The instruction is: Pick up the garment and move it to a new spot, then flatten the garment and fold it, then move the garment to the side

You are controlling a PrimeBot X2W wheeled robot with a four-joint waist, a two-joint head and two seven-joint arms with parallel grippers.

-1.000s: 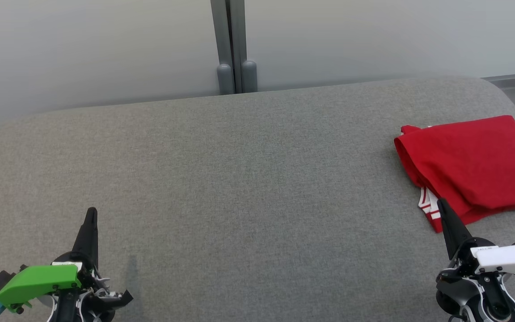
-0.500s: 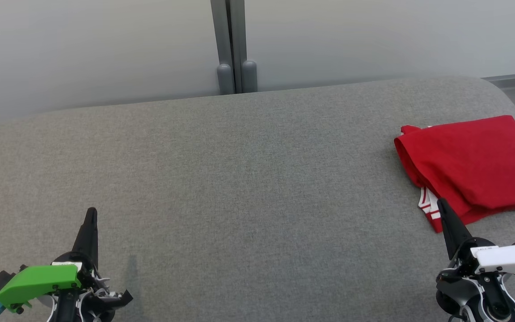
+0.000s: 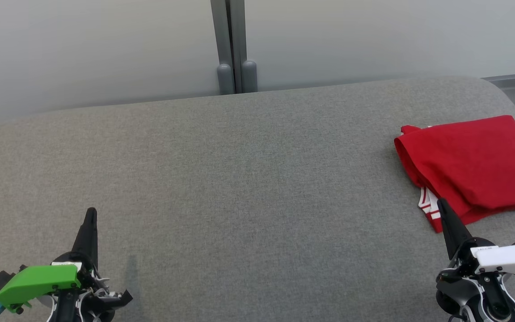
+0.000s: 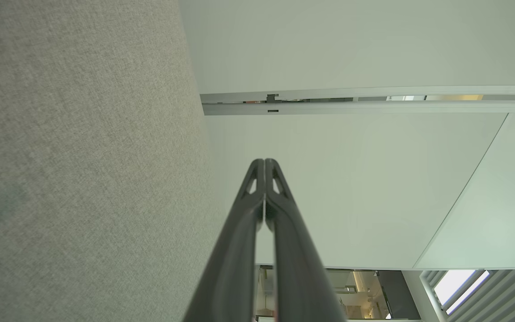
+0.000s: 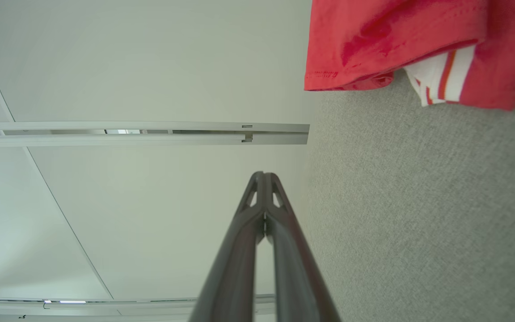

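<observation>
The red cloth garment [image 3: 472, 165] lies folded into a compact, somewhat rumpled bundle just beyond the tip of the right fingers [image 3: 452, 226] and off to their right side. A white-and-red striped trim [image 3: 427, 203] pokes out at the edge nearest them. In the right wrist view a strip of bare grey fabric-covered bench [image 3: 239, 179] separates the bundle from the fingers, so they are near it but not touching.

Nothing has changed over the last second: the garment sits where it was, and neither arm has moved. The right fingers are pressed together with nothing between them. The left fingers [image 3: 88, 232] are likewise closed and empty, well apart from the garment across the open middle of the bench. The pale wall panels [image 3: 105, 44] and grey post [image 3: 233, 44] stand beyond both.

A folded bundle at the bench's side with both arms idle suggests the task is finished, or nearly so.
</observation>
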